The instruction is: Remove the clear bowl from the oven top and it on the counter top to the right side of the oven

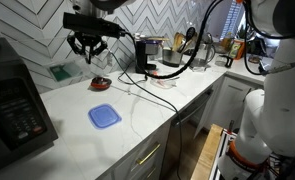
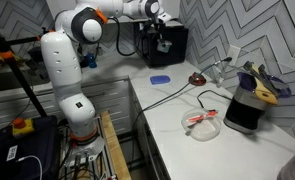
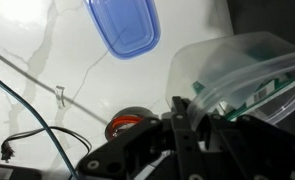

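Observation:
My gripper is shut on the rim of the clear bowl, which tilts up at the right of the wrist view with a greenish mark showing through it. In both exterior views the gripper hangs in the air above the white counter top, beside the black oven and off its top. The bowl itself is faint but can be made out in the exterior views.
A flat blue lid and a small red dish lie on the counter below the gripper. Black cables cross the counter. A clear container and a black appliance stand further along.

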